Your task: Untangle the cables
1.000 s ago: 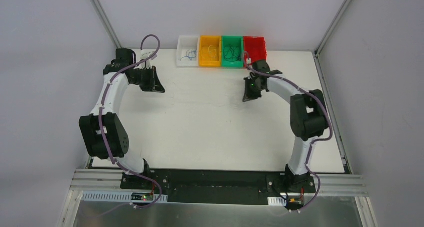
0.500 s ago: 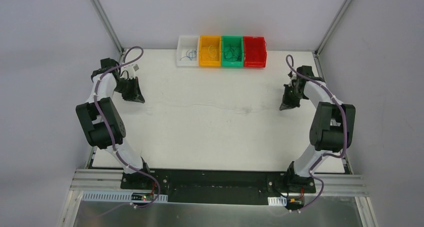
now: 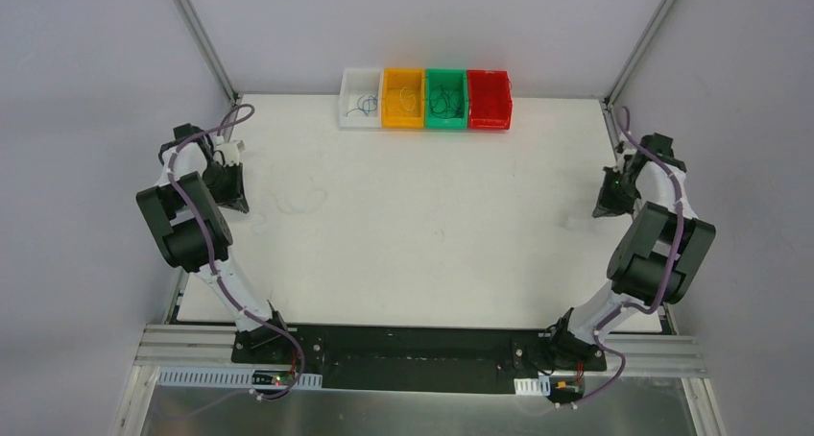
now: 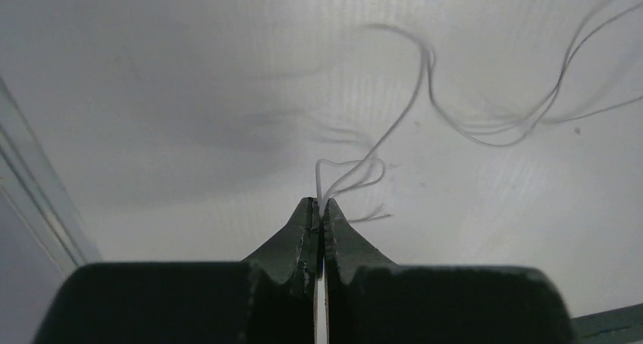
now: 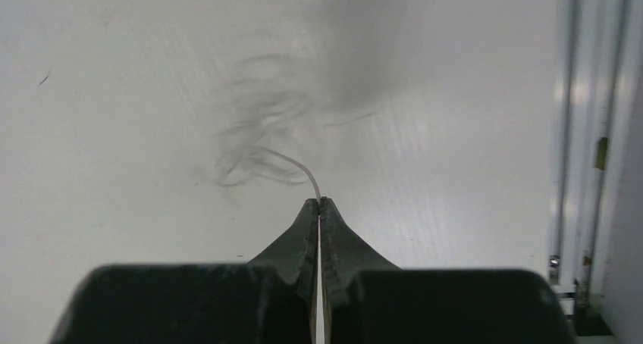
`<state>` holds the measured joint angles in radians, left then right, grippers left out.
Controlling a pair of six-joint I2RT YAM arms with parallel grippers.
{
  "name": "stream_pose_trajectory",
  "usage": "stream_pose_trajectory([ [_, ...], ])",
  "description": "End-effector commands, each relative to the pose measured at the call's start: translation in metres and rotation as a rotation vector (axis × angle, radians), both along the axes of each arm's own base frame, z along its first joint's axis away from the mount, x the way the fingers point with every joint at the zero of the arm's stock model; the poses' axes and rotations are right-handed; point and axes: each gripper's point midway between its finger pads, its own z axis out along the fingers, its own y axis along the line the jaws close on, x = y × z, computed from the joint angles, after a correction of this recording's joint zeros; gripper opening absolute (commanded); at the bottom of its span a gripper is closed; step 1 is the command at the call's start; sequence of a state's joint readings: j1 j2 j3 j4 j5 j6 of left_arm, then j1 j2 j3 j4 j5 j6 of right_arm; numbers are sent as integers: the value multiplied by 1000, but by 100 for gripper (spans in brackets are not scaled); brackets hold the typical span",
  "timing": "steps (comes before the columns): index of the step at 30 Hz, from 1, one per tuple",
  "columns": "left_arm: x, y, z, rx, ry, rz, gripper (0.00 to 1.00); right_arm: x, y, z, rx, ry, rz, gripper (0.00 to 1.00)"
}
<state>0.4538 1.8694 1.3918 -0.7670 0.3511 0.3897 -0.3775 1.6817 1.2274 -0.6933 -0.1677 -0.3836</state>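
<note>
My left gripper (image 4: 320, 201) is shut on a thin white cable (image 4: 427, 60). The cable leaves the jaw tips in small curls and loops away over the white table. From above, that gripper (image 3: 233, 201) sits at the table's far left edge, and the faint white cable (image 3: 299, 203) trails to its right. My right gripper (image 5: 319, 200) is shut on another thin pale cable (image 5: 299, 162), which bends left from the tips and is blurred. From above, that gripper (image 3: 605, 208) is at the far right edge.
Four bins stand in a row at the back: white (image 3: 362, 121) with a blue cable, orange (image 3: 402, 122) with a white one, green (image 3: 445, 122) with a black one, and red (image 3: 489, 121). Metal frame rails (image 5: 576, 132) run along both table sides.
Both arms have swung away from the bins, the left to the left edge and the right to the right edge. Both stayed shut, and a white cable now trails beside the left gripper.
</note>
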Motion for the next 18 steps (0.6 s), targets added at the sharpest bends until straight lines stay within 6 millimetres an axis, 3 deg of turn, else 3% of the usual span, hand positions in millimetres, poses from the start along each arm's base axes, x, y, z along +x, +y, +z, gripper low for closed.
stream_pose_trajectory([
  [1, -2, 39, -2, 101, 22, -15, 0, 9, -47, 32, -114, -71, -12, 0],
  [5, -3, 60, -10, 145, 33, -19, 0, 11, -70, 40, -154, -101, -32, 0],
  [8, 1, 56, -7, 107, -1, -38, 0, 13, -60, 45, -97, -115, -16, 0],
  [11, 15, 5, 31, -105, -161, -83, 0, 17, -28, 62, 43, -146, 7, 0],
  [14, 30, -57, 96, -287, -332, -137, 0, 23, 18, 83, 175, -187, 70, 0],
  [18, 45, -131, 177, -382, -464, -238, 0, 34, 73, 114, 283, -260, 144, 0],
])
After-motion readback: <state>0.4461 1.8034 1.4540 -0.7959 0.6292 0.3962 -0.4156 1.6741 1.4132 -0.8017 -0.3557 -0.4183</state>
